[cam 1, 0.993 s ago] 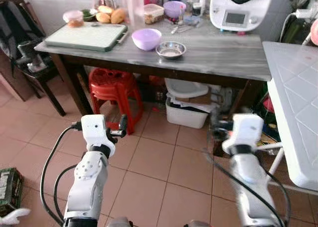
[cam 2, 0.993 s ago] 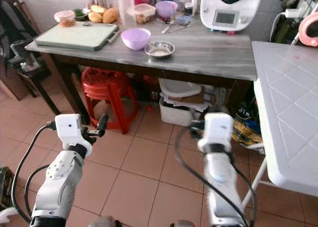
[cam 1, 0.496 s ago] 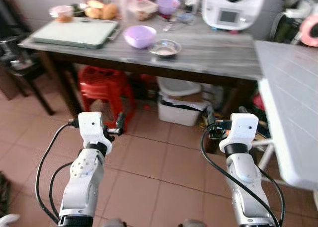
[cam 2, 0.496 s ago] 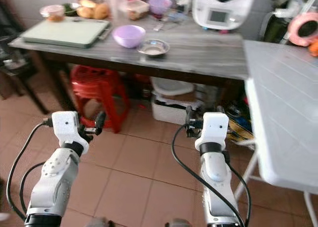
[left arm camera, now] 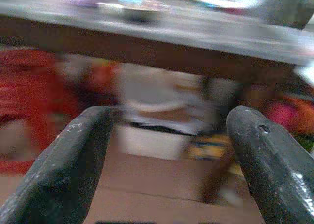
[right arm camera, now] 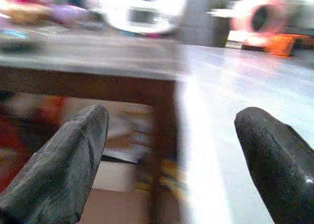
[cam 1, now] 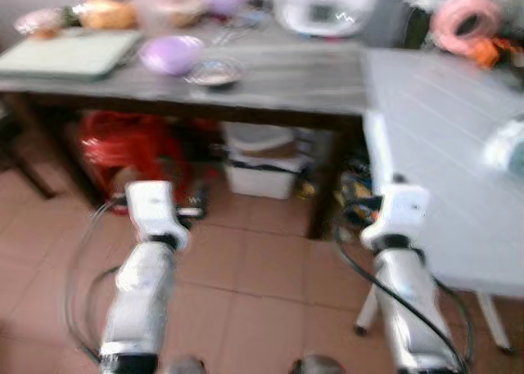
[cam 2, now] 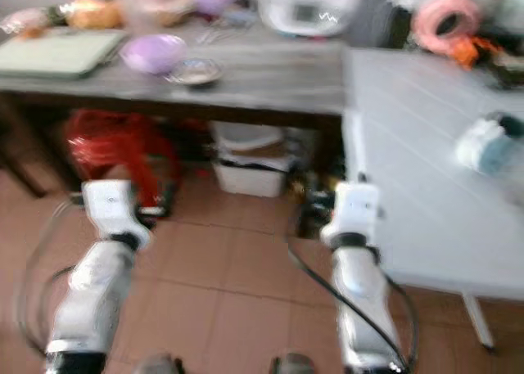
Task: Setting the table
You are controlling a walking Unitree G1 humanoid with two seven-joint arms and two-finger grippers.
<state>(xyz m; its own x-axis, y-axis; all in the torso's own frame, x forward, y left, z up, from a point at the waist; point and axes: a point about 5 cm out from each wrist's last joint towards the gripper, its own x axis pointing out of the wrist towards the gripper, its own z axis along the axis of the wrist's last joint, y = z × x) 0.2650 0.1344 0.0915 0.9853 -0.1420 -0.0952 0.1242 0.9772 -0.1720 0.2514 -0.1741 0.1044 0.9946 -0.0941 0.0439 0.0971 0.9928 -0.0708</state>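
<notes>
Black fingers (left arm camera: pixel 68 165) of left claw (left arm camera: pixel 167 160) spread wide apart, gripping nothing, aimed beneath grey bench (cam 1: pixel 270 75) toward white bin (cam 1: pixel 258 173) and red stool (cam 1: pixel 123 141) on tiled floor (cam 1: pixel 262 284). Right claw (right arm camera: pixel 171 160) likewise parted and bare, pointed at corner where grey bench meets white bench (cam 1: pixel 442 169). Both silver arms raised before body, claws just above bench-top height, right one close to white bench. On grey bench: purple bowl (cam 1: pixel 170 53) just beside small steel bowl (cam 1: pixel 214 73), pale green tray (cam 1: pixel 70 53) farther left, bread (cam 1: pixel 106 14) behind tray, white kitchen appliance (cam 1: pixel 327 6) at back right. On white bench: pale bluish-white object (cam 2: pixel 485 143), too blurred to identify; pink ring-shaped item (cam 1: pixel 463 22) at far end. All views smeared by blur.
</notes>
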